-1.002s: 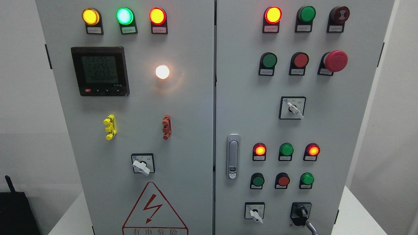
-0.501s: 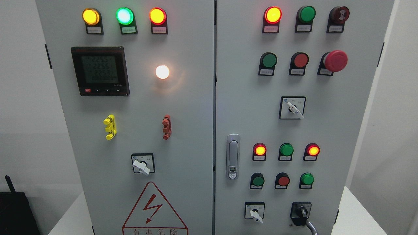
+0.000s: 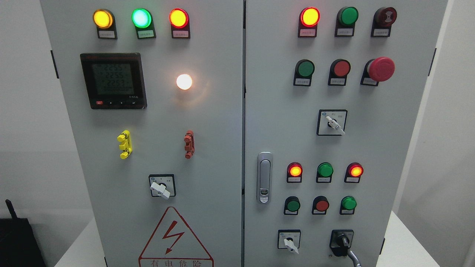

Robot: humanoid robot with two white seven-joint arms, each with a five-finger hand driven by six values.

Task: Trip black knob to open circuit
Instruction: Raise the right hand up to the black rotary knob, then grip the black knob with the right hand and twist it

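The black knob [image 3: 341, 241] sits at the lower right of the frame, low on the grey cabinet [image 3: 222, 111], just right of a white switch [image 3: 289, 241]. Higher up glow the indicator lamps [image 3: 310, 16]. Neither robot hand is in view.

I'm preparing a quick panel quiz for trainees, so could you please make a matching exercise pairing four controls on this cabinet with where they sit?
Things:
1. black knob
2. red mushroom button
3. digital meter
4. door latch

Places:
A. upper left of the left door
B. bottom right of the right door
C. left edge of the right door, lower half
D. upper right of the right door

Pairs: 1-B, 2-D, 3-A, 4-C
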